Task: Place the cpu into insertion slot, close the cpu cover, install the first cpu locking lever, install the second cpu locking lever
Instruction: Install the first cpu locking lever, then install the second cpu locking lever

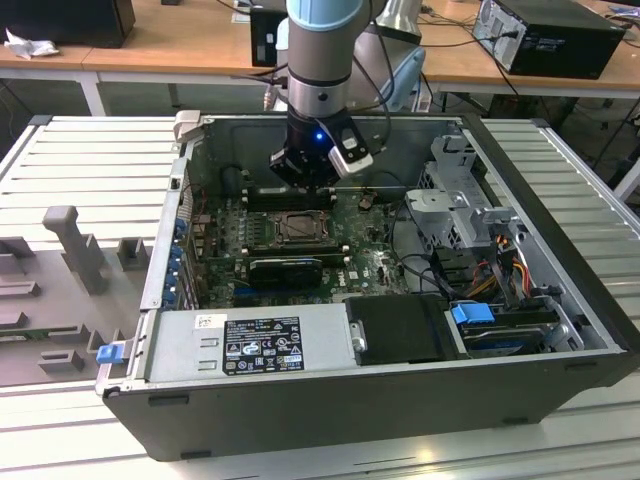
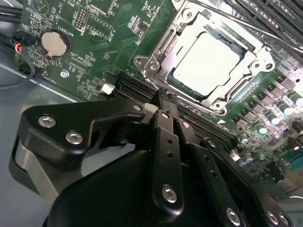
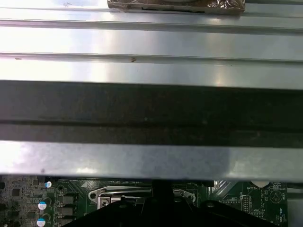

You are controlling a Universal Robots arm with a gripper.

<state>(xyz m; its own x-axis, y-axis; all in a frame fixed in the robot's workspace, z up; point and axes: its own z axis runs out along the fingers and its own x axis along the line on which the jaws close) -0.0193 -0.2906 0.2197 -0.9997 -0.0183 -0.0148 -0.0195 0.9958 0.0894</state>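
Inside the open dark grey computer case [image 1: 330,400], on the green motherboard [image 2: 113,42], the small square cpu with its pale silver metal top [image 2: 204,60] already lies flat in the square black-framed insertion slot [image 1: 300,226]. The thin silver metal cpu cover frame [image 2: 258,64] looks folded down around the chip, its window showing the pale top, so the first two steps seem done. Whether either thin locking lever beside the slot is latched I cannot tell.

The black two-fingered gripper [image 2: 163,97] hangs just above the motherboard, close beside the insertion slot and over the long black memory slots [image 2: 137,87] next to it. Its fingers are pressed together and pinch nothing. From the exterior view, the gripper hovers near the slot's far edge, apart from the cover.
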